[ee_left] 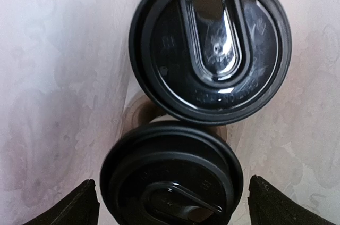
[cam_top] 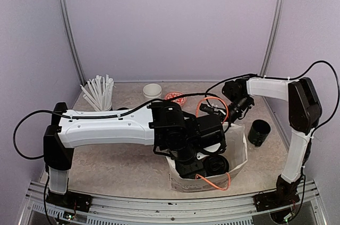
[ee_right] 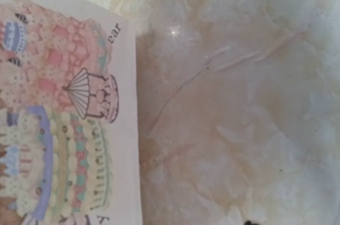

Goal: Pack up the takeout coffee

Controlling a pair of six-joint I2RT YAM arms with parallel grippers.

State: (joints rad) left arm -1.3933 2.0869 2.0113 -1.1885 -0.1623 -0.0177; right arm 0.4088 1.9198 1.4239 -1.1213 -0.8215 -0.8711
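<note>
The takeout coffee is two cups standing side by side inside a white paper bag [cam_top: 238,153]; from above only their round black lids show. In the left wrist view the far lid [ee_left: 210,44] fills the top and the near lid [ee_left: 170,174] sits low. My left gripper [ee_left: 172,206] hangs over the near lid, open, with a black fingertip [ee_left: 79,206] on each side and a gap to the rim. My right gripper [cam_top: 237,112] is at the bag's far top edge. Its fingers do not show in its own view, only the bag's printed side [ee_right: 58,129] and the table.
At the back left stands a cup of white straws [cam_top: 98,94]. A low white round tub [cam_top: 152,91] and a red patterned disc [cam_top: 174,97] lie behind the bag. To the right of the bag is a black cylindrical pot [cam_top: 260,132]. An orange cord handle loops over the bag's front.
</note>
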